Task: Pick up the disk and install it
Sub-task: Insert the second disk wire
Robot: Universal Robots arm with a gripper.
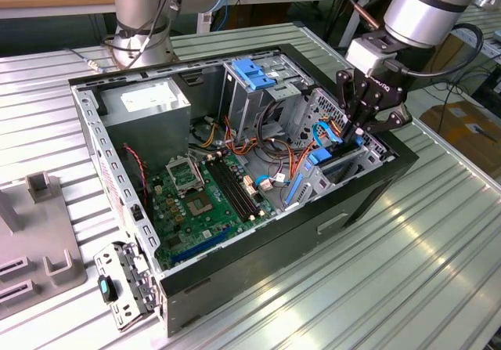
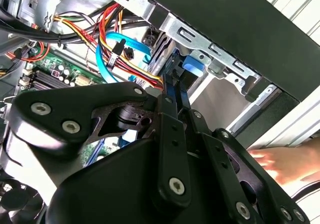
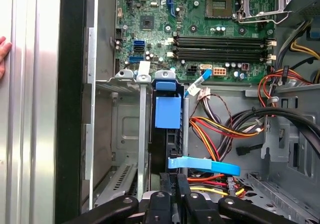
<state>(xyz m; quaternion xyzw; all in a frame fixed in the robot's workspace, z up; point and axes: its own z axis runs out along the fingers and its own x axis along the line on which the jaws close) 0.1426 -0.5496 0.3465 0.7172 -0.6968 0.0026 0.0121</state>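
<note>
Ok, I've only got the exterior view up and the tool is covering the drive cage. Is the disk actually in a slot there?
Observer: Yes. In the first wrist view the disk stands in the cage between two upright metal rails, blue tab toward the motherboard.
Operator: Is anything lying across it?
Observer: A flat blue cable lies across the disk's end nearest the tool.
Operator: Is anybody close to the case?
Observer: In the second wrist view a person's hand rests on the table just outside the case wall by the cage.
</note>
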